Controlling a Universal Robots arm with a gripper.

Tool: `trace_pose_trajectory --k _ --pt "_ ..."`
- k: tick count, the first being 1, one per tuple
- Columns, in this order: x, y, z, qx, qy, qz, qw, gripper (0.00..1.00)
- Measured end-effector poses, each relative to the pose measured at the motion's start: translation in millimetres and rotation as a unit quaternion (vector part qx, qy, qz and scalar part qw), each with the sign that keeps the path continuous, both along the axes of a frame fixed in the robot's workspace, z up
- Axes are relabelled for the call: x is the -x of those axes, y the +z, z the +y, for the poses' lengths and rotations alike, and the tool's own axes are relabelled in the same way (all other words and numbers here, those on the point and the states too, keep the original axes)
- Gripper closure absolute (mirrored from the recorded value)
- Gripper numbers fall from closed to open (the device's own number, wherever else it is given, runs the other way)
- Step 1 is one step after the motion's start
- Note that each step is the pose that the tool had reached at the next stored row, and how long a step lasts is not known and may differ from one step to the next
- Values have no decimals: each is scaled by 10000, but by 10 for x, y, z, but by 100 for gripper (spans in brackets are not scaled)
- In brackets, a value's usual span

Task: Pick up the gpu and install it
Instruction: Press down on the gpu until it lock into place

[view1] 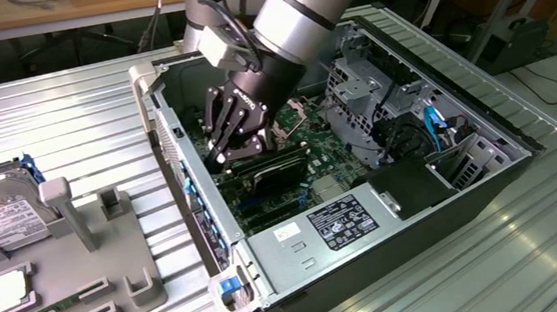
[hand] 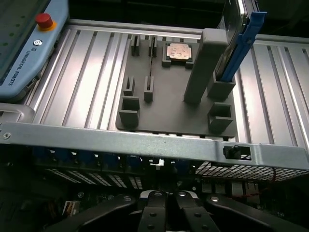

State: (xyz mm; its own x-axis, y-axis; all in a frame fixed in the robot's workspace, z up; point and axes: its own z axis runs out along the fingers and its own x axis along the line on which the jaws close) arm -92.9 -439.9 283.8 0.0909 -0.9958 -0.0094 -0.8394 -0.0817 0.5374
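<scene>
Pressing into the open computer case, the gripper has its jaws closed together, touching the gpu lying on the motherboard.
In the wrist view, the closed gripper sits inside the case wall, the grey fixture tray beyond it.

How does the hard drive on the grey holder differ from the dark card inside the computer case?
The hard drive is silver and boxy with a white label; the gpu is thin and dark. The hard drive leans in the grey holder outside the computer case; the gpu sits over the green board inside it. The shut gripper is at the gpu, well away from the hard drive.
</scene>
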Motion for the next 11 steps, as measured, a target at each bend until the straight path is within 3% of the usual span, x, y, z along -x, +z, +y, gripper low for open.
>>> trace_pose_trajectory --k 5,11 --pt "-31 -63 0 -2 26 29 10000 89" --pt "-181 -86 0 0 50 59 10000 89"
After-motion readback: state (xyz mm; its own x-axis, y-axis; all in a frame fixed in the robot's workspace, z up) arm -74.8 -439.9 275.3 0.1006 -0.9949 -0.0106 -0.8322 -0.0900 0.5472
